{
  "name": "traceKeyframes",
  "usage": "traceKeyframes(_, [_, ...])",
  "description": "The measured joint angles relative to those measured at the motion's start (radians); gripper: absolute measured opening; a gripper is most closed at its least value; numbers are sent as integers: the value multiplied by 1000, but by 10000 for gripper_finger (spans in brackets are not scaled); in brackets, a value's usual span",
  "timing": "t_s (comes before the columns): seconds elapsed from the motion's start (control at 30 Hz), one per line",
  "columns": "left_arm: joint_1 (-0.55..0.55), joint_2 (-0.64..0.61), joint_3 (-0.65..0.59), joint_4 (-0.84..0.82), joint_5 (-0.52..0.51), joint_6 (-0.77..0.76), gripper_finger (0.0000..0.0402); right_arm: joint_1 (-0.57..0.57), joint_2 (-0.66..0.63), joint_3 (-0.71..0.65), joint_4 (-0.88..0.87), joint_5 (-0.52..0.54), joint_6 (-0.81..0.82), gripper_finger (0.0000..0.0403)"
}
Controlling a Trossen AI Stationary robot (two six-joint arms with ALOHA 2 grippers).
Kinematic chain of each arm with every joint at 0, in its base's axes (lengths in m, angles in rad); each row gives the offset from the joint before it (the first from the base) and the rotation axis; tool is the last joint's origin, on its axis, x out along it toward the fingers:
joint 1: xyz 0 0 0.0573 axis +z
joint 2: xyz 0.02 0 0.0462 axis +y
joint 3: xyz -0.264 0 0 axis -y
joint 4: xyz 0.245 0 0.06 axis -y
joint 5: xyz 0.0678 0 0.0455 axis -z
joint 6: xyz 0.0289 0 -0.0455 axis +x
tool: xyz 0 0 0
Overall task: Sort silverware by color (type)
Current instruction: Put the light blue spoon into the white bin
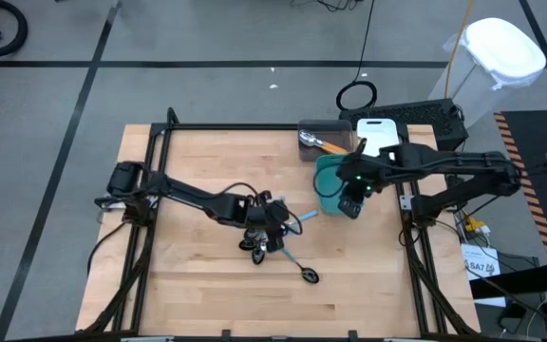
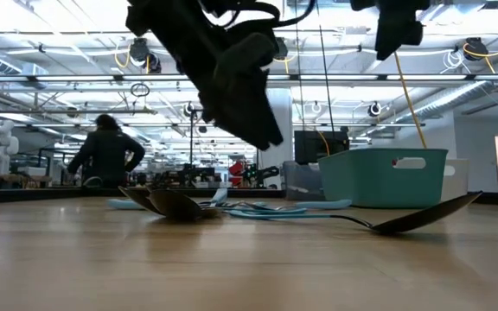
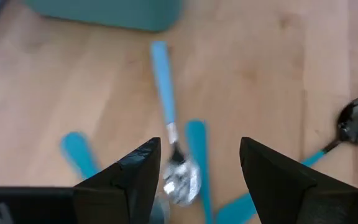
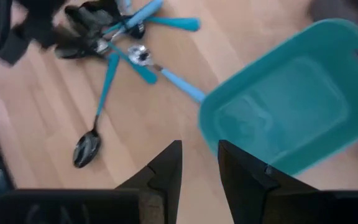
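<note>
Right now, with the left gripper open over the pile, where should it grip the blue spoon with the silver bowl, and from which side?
Probably on the blue handle, coming straight down. The spoon lies flat on the table, and its handle runs bare toward the teal bin, while its bowl sits among other blue utensils. The left gripper is open above it, so the fingers should straddle the handle across its width.

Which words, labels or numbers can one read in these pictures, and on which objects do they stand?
"SA7": partly readable on a white tag beside the table's right edge, high view; the rest is too small.
Nothing readable on the teal bin, the utensils, or elsewhere.
</note>
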Motion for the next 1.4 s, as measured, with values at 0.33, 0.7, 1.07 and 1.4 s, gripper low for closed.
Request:
traceKeyframes(0.33, [-35,57,2,117,-12,0,218,18,-92,0,-56,171,10,100])
traceKeyframes(0.7, [-10,133,3,202,-15,-41,218,17,-97,0,-53,232,-68,100])
traceKeyframes(1.07, [61,143,1,195,-21,-28,218,17,-97,0,-62,236,-81,100])
traceKeyframes(1.4, [122,151,1,175,26,5,218,17,-98,0,-68,228,-60,100])
